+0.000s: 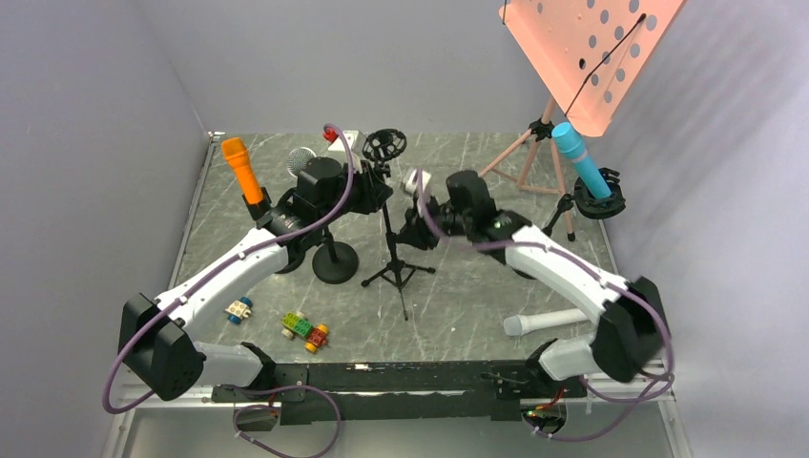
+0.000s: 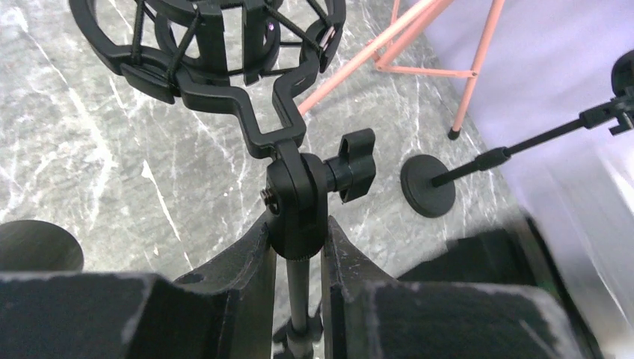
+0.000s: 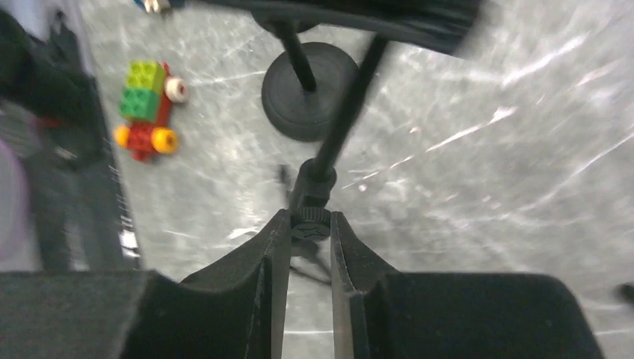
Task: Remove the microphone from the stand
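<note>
A black tripod stand [image 1: 393, 272] stands mid-table with a round black shock mount [image 1: 384, 145] on top; I see no microphone in the mount [image 2: 217, 45]. My left gripper [image 1: 380, 191] is shut on the stand's swivel joint [image 2: 295, 202] just below the mount [image 2: 297, 224]. My right gripper [image 1: 412, 232] is shut on a knurled knob [image 3: 309, 218] lower on the same pole [image 3: 310, 221]. A white microphone [image 1: 558, 322] lies on the table by the right arm's base.
An orange microphone [image 1: 243, 170] sits in a stand at the left, with a round black base [image 1: 334, 262] near it. A blue microphone [image 1: 582, 162] sits in a mount at the right. A pink music stand [image 1: 587, 57] is at the back right. Toy cars [image 1: 305, 331] lie near the front.
</note>
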You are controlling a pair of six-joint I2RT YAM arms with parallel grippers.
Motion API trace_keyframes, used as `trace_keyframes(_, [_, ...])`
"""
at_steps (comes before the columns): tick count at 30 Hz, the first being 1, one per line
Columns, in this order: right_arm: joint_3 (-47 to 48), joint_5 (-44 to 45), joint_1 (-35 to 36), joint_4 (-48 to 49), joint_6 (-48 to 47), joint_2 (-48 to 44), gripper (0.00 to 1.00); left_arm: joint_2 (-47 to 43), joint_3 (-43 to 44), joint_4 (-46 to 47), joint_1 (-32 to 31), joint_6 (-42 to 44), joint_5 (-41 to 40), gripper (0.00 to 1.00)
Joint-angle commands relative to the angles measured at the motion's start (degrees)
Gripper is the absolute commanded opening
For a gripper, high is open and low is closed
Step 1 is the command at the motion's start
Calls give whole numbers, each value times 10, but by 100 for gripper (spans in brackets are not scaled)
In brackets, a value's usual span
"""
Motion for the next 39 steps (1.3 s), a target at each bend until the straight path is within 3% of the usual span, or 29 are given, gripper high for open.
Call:
trace_keyframes(1, [-114, 153, 78, 159, -322, -115, 0, -11, 11, 33, -1, -20, 37, 0])
trace_keyframes(4, [-243, 198, 118, 304, -543, -164, 0, -12, 0, 43, 0, -17, 48, 0])
trace_keyframes(6, [-345, 192, 125, 460, -679, -176, 0, -13, -10, 56, 1, -16, 55, 0])
trace_keyframes(8, [-401, 187, 125, 582, -760, -159, 0, -14, -15, 65, 1, -15, 63, 0])
trace_keyframes(10, [-410, 195, 125, 623, -778, -148, 0, -13, -17, 69, 1, -16, 70, 0])
trace_keyframes(13, [-374, 197, 125, 527, -765, -180, 41, -12, -16, 75, 1, -15, 75, 0])
trace_keyframes(15, [-353, 195, 125, 451, -750, -210, 54, -8, -10, 79, 1, -12, 79, 0])
trace_keyframes(17, [-341, 194, 124, 386, -735, -248, 61, -5, -5, 85, 1, -11, 85, 0])
trace_keyframes(23, [-311, 208, 124, 189, -688, -374, 70, 11, 30, 103, -4, 4, 96, 0])
trace_keyframes(28, [-246, 265, 125, 75, -618, -413, 74, 40, 73, 115, -5, 34, 88, 0])
trace_keyframes(33, [-177, 310, 125, 0, -559, -413, 74, 79, 102, 145, -5, 90, 56, 0])
trace_keyframes(39, [-146, 373, 125, -15, -522, -403, 73, 161, 166, 214, 6, 191, 35, 0])
